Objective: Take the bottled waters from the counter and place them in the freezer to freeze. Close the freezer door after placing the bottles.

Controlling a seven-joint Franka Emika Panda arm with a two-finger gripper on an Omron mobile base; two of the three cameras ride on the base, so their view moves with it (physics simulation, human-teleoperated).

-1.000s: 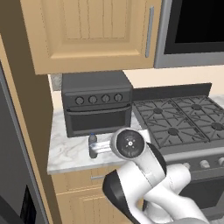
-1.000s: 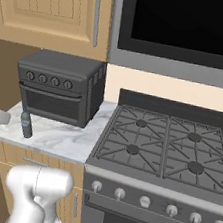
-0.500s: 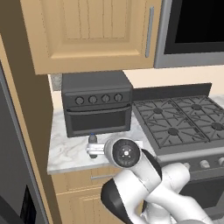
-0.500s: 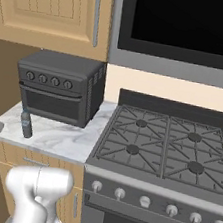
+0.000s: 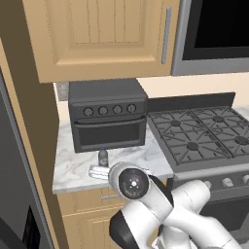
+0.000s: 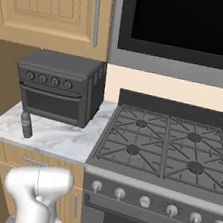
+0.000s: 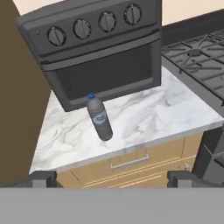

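Marble desk (image 7: 144, 118) is seen carrying one bottle (image 7: 99, 117), which stands upright just in front of the toaster oven (image 7: 96, 48), near the oven's left lower corner in the hand view. A blue cap and a lighter label band are shown on the bottle. In the left base view the bottle (image 5: 102, 156) is placed between the oven (image 5: 107, 116) and the front edge of the desk (image 5: 146, 158); in the right base view it (image 6: 26, 123) is found near the desk's left end, apart from the stove (image 6: 164, 146). A drawer (image 7: 131, 162) with a bar handle is set under the slab. The hand (image 7: 111, 178) is held released, its two fingertips (image 7: 41, 178) spread wide at the bottom of the hand view, with nothing between them; it is kept off the desk's front edge, aimed at the bottle and not touching it. In the left base view the arm's wrist (image 5: 129, 181) is seen in front of the desk edge, below the bottle
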